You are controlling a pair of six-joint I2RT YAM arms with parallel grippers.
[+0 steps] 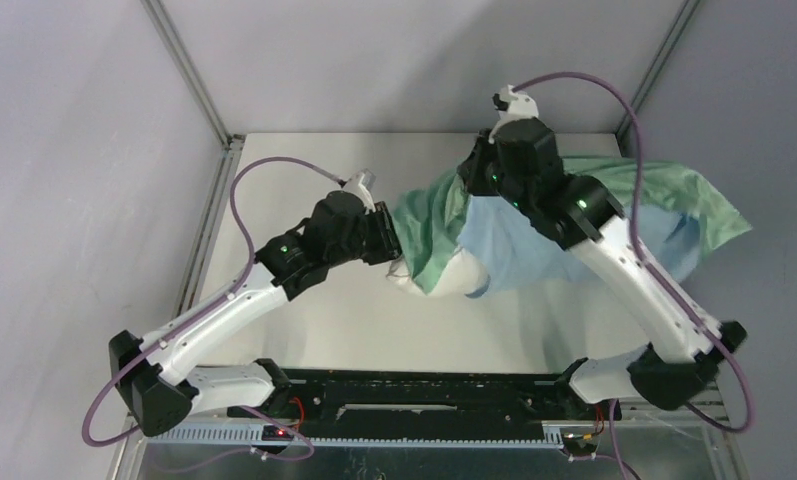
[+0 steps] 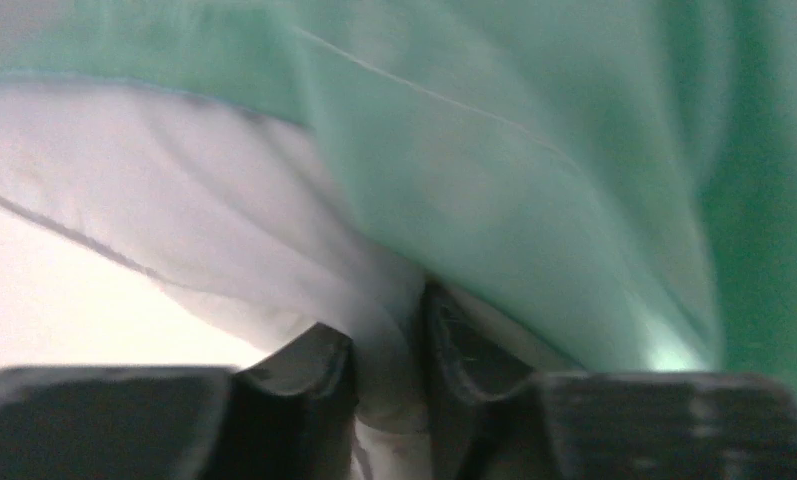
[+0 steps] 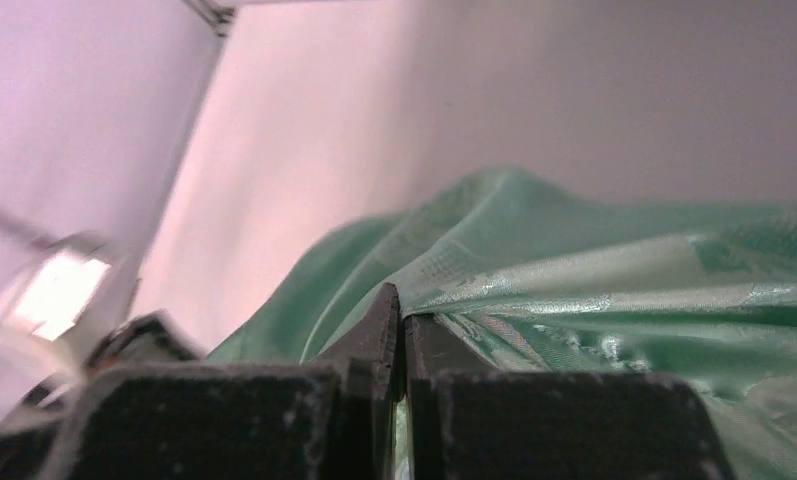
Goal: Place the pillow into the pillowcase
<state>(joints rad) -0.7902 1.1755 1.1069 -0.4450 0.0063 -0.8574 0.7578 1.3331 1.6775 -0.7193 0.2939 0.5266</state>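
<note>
I am looking down at my two arms working over the white counter [image 1: 304, 320]. My left claw [image 2: 389, 345] is pinching a fold of the soft, plump white pillow [image 2: 224, 230], and its two dark fingers [image 2: 309, 365] are sitting close together with the white cloth squeezed between them. Just above and to the right of this claw, the big floppy cloth pillowcase [image 2: 534, 180] is showing its sea-green side and is draping over the pillow.

From the top view, the left claw [image 1: 392, 240] is sitting at the left edge of the cloth pile. The pillow [image 1: 444, 275] is peeking out just beside it, at the near side, and the rest of the pillow is hiding under the pillowcase [image 1: 519, 240]. The pillowcase is showing light blue in the middle and sea-green at the left and at the far right. It is spreading away to the right of the claw, past the edge of the counter.

My right claw [image 3: 402, 330] is squeezing nearly shut on a thin ridge of the green pillowcase [image 3: 594, 290]. The shiny green cloth is bunching up just past its fingertips and running off to the right. In the top view this claw [image 1: 474, 175] is hiding under its own arm, at the far edge of the pillowcase.
</note>
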